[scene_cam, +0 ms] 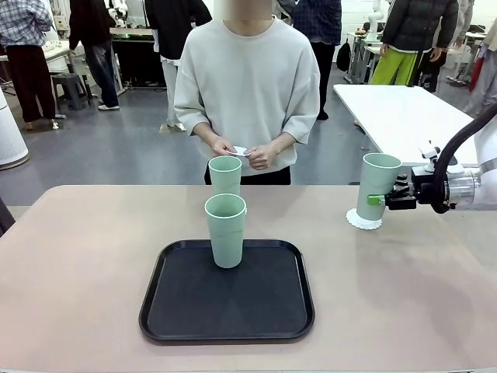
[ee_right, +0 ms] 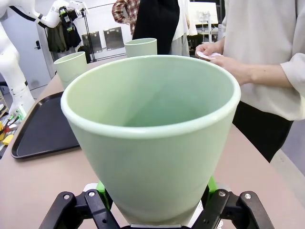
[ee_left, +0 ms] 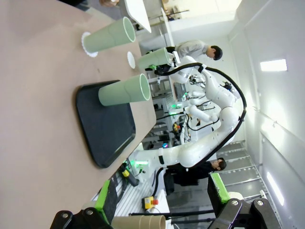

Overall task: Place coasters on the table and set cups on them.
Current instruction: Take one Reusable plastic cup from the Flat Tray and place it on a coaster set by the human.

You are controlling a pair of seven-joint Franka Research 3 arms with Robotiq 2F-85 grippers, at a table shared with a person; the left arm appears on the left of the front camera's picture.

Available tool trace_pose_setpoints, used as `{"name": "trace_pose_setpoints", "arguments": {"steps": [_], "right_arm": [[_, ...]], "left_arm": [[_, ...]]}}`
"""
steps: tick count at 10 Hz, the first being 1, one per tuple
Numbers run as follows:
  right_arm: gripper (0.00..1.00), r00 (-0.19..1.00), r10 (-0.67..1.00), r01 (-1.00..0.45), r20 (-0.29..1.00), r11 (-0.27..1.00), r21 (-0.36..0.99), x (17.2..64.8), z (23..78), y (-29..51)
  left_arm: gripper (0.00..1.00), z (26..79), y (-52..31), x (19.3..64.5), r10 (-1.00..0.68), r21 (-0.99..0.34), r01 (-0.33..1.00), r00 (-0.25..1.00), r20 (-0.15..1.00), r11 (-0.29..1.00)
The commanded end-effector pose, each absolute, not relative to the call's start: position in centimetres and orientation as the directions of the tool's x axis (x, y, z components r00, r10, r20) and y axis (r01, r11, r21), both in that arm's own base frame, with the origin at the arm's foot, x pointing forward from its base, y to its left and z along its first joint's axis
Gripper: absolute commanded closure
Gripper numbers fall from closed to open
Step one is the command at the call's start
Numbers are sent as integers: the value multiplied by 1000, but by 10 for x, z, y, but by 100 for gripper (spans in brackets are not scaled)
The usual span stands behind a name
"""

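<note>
My right gripper [scene_cam: 377, 200] is shut on a mint-green cup [scene_cam: 379, 185] at the table's right side, its base down at a white lacy coaster [scene_cam: 363, 222]. In the right wrist view that cup [ee_right: 152, 143] sits between the green pads [ee_right: 102, 189]. A second cup [scene_cam: 226, 230] stands on the black tray [scene_cam: 178, 311]. A third cup [scene_cam: 225, 174] stands behind it, on a coaster [ee_left: 87, 44] in the left wrist view. The person's hands hold another coaster [scene_cam: 239, 151]. My left gripper [ee_left: 159, 210] hangs open and empty, far from the cups.
The beige table [scene_cam: 78, 272] has bare room left and right of the tray. The person stands at the far edge, opposite the tray. A white-topped table [scene_cam: 404, 109] lies behind at the right.
</note>
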State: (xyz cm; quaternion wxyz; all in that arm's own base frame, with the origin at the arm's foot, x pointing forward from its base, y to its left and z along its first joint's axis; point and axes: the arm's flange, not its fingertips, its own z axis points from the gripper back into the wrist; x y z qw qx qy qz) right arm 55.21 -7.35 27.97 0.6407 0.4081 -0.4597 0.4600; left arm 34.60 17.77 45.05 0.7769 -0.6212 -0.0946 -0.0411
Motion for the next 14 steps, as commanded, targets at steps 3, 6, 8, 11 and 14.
{"name": "trace_pose_setpoints", "arguments": {"steps": [3,6,8,11,14], "right_arm": [[17,138,217,-980,966,171,102,571,266,-71],[17,127,200,-983,971,154,97,580,262,-71],[17,118,201,-986,972,138,91,581,261,-74],[17,120,201,-987,972,129,95,583,259,-78],[17,116,207,-989,971,118,93,587,255,-80]], "left_arm": [[0,454,178,348,57,-958,191,977,208,213],[0,454,178,348,57,-958,191,977,208,213],[0,454,178,348,57,-958,191,977,208,213],[0,454,178,348,57,-958,191,977,208,213],[0,454,178,348,57,-958,191,977,208,213]]}}
